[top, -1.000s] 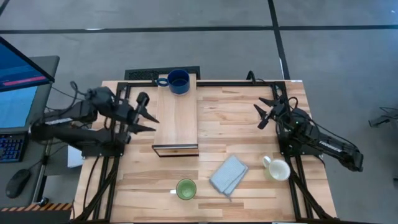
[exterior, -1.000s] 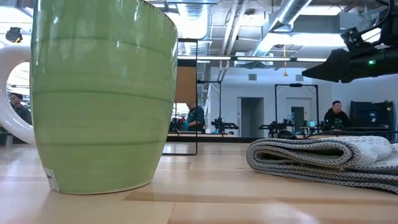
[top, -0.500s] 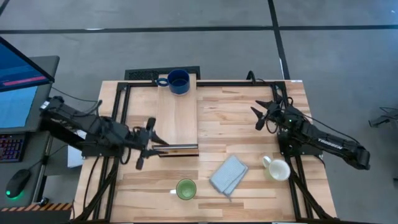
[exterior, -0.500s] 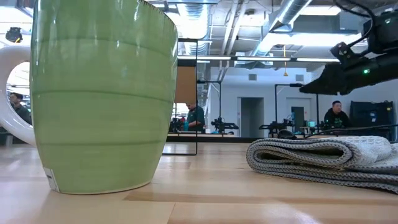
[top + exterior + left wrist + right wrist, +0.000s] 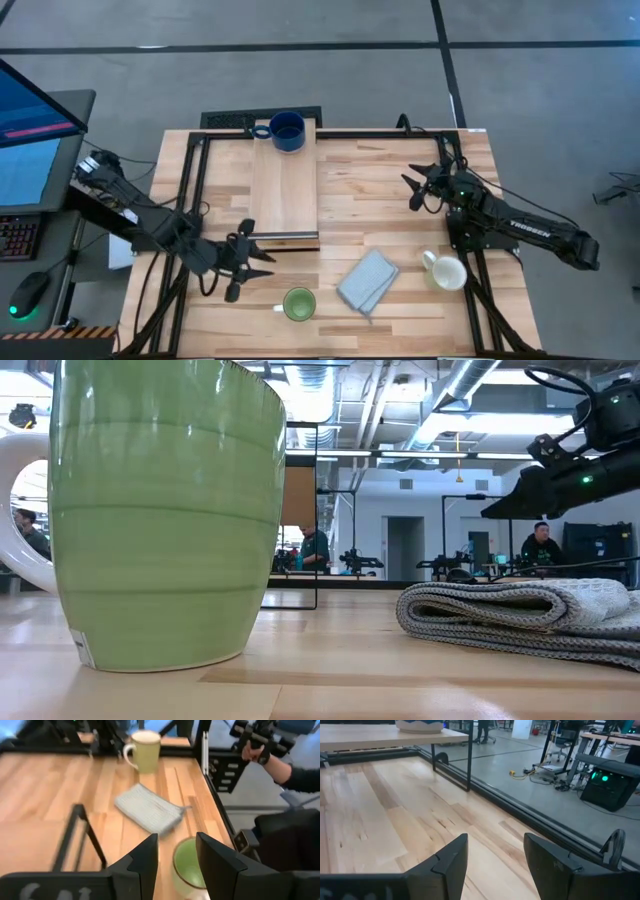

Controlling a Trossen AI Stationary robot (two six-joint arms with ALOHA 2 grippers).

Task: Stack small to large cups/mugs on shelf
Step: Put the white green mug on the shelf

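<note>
**Near the front edge: green mug with the left hand well above and behind it**

Toward the front of the pale wooden worktop [image 5: 390,190] stands the light green ceramic mug [image 5: 299,303], upright, its white handle pointing toward the left arm's side. The left hand [image 5: 255,265] hovers well above and behind it, apart from the rim, its two dark fingers [image 5: 144,862] parted with nothing between them; in the left wrist view the mug's green mouth shows between and beyond them.

Next to the green mug lies the folded grey-blue knitted cloth [image 5: 367,281], flat on the boards. Beyond the cloth, near the right edge, stands the white handled mug [image 5: 445,272], upright and untouched.

Further back lies the long light-wood shelf [image 5: 285,190], a board on thin black frame legs. On its far end stands the dark blue mug [image 5: 287,131], upright, handle turned toward the left side.

Over the right half of the worktop, well apart from every mug, the right hand [image 5: 420,188] hangs above bare wood with its fingers [image 5: 451,862] half open, grasping nothing.

A person's hand [image 5: 252,751] shows beyond the table's frame in the left wrist view.
</note>
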